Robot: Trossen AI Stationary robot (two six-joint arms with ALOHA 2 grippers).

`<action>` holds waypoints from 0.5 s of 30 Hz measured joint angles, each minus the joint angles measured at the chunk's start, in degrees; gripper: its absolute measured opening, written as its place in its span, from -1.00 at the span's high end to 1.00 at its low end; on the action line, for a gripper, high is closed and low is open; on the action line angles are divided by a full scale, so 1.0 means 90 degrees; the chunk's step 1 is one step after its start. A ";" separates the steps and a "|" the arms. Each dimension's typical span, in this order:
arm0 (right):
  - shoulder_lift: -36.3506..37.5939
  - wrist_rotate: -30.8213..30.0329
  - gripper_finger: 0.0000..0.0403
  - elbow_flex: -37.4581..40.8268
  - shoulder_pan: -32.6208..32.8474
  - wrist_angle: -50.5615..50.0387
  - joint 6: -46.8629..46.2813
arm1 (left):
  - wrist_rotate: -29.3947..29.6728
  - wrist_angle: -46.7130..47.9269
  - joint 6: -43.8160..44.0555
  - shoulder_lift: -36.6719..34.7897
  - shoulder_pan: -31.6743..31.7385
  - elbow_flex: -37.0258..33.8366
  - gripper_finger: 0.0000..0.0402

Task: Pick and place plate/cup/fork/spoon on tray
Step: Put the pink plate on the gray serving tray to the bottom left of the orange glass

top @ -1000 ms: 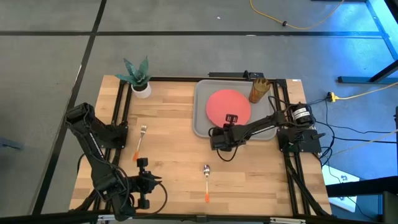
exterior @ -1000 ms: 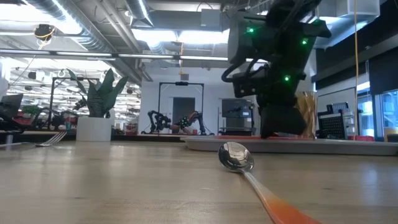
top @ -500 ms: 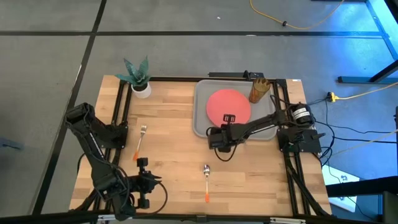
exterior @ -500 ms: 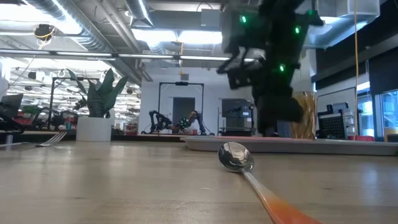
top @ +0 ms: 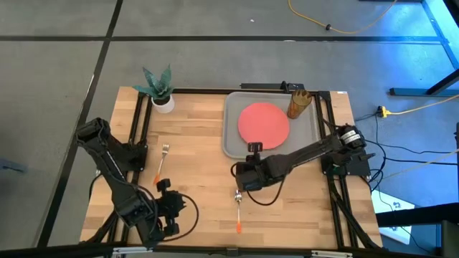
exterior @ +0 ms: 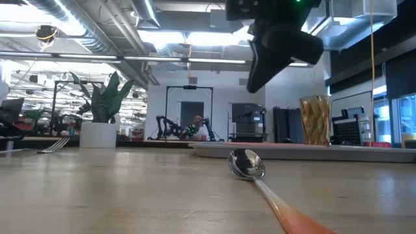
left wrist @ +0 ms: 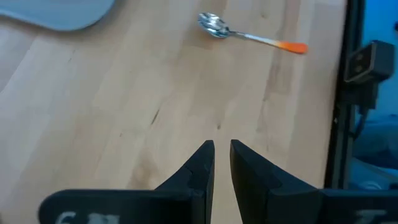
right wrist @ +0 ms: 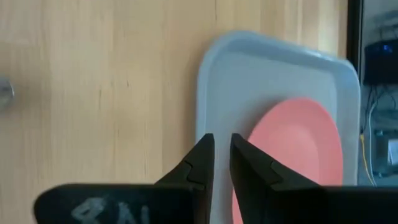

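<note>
Surface: wooden table (top: 201, 143) with a black frame, grey floor around it.
Tray (top: 310, 129): at the table's far right part; landmark for all below.
Plate (top: 263, 122): lying flat on the tray.
Cup (top: 298, 104): upright in the tray's far right corner.
Spoon (top: 238, 208): on the wood, in front of the tray's near left corner.
Fork (top: 162, 161): on the wood, well left of the tray.
Right gripper (right wrist: 221, 152): raised above the wood just off the tray's near left corner, close to the spoon; fingers narrow, only a slim gap, nothing between them.
Left gripper (left wrist: 221, 158): far from the tray at the table's near left; fingers narrow, empty.
Potted plant (top: 159, 89): left of the tray, at the far edge.
</note>
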State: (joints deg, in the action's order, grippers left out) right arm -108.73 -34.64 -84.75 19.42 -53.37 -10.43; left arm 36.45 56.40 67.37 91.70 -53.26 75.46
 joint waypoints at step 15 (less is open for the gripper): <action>-0.0021 0.1282 0.74 0.0804 -0.2058 0.3231 0.2498 | 0.0005 0.0147 0.0113 0.0000 0.0089 0.0000 0.78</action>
State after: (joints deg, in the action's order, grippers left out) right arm -108.92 -23.10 -77.52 0.89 -24.29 12.05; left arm 36.49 57.72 68.39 91.70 -52.45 75.46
